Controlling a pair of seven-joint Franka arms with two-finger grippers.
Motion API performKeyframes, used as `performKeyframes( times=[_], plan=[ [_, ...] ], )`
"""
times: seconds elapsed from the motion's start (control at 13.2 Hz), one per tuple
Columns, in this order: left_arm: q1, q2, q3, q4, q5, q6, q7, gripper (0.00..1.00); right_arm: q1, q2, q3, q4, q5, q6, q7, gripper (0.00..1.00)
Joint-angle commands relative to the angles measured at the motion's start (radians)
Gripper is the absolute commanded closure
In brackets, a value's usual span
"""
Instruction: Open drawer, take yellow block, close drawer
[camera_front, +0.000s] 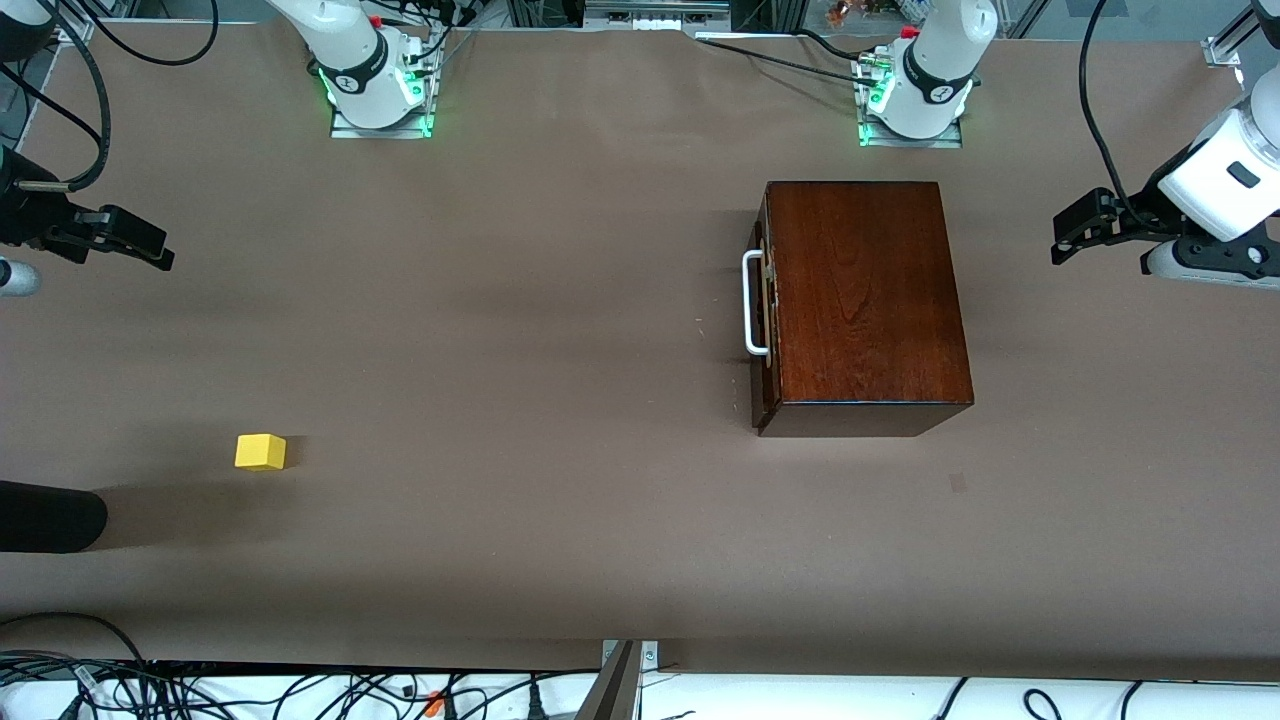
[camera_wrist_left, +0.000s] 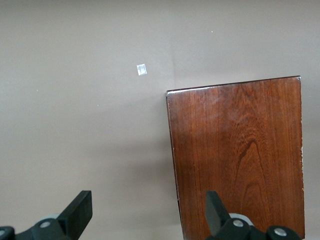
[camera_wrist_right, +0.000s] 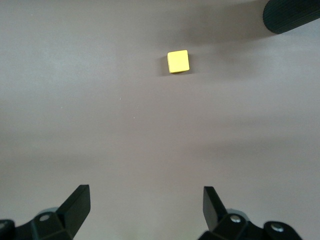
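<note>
The dark mahogany box (camera_front: 865, 290) stands on the table toward the left arm's end. Its drawer is shut, with the white bar handle (camera_front: 752, 303) facing the right arm's end. The yellow block (camera_front: 260, 451) lies on the bare table toward the right arm's end, nearer to the front camera than the box. My left gripper (camera_front: 1075, 228) is open and empty, raised beside the box; the left wrist view (camera_wrist_left: 148, 205) shows the box top (camera_wrist_left: 240, 155). My right gripper (camera_front: 140, 245) is open and empty, raised at the right arm's end; the right wrist view (camera_wrist_right: 146, 200) shows the block (camera_wrist_right: 178, 61).
A black cylindrical object (camera_front: 50, 515) reaches in at the table's edge near the block and also shows in the right wrist view (camera_wrist_right: 292, 15). A small square mark (camera_front: 958, 483) lies on the table nearer to the front camera than the box.
</note>
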Motion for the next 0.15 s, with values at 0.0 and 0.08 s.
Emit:
performKeyframes(
  times=[0.0,0.08],
  plan=[
    [0.001,-0.011,-0.006,0.001,-0.002,-0.013,0.001,0.0,-0.012,-0.022,0.014,-0.02,-0.008,0.011,-0.004,0.0],
    [0.0,-0.011,-0.006,0.003,-0.002,-0.027,-0.001,0.0,-0.012,-0.022,0.014,-0.02,-0.008,0.012,-0.004,0.0]
  ],
)
